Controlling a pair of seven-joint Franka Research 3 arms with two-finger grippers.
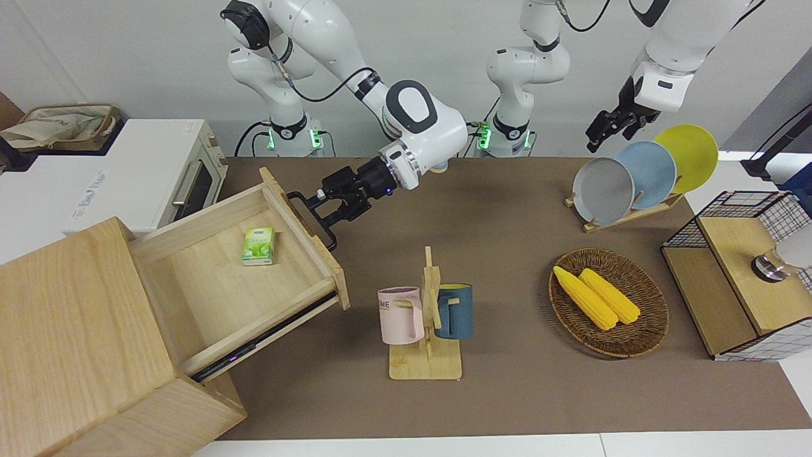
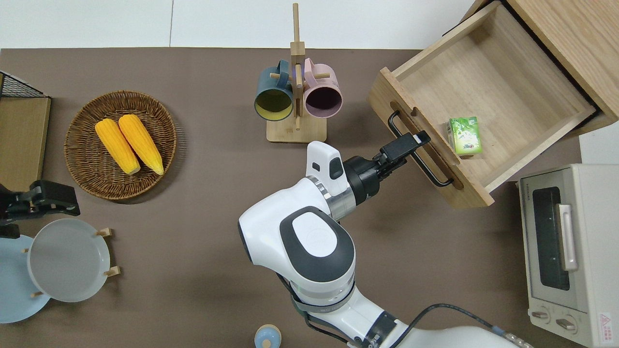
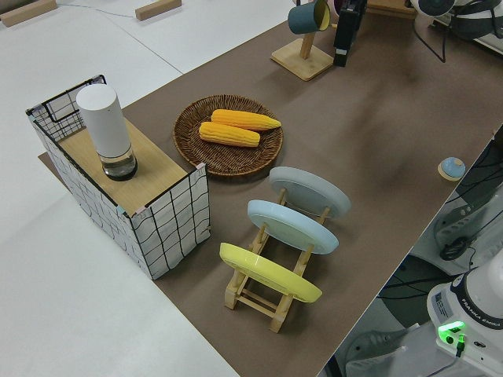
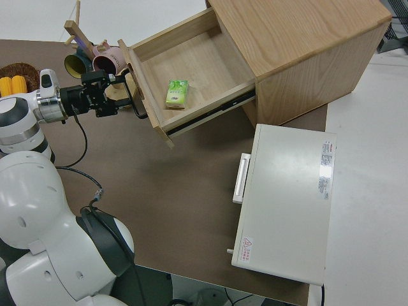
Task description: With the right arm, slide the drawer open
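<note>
The drawer (image 1: 235, 279) stood pulled far out of the cabinet (image 1: 89, 343) at the right arm's end of the surface (image 1: 507, 266), its floor bare but for a small green box (image 1: 258, 245), so the opening looked all but done, with at most the release left. The right gripper (image 1: 320, 206) was letting go of the black handle (image 1: 313, 219) at the drawer's front. The left arm was parked, and its gripper (image 1: 602, 130) stood open.

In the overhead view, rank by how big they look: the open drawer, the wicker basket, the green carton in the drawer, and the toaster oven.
1. Drawer
2. Toaster oven, though partly cut off by the frame
3. Wicker basket
4. Green carton
</note>
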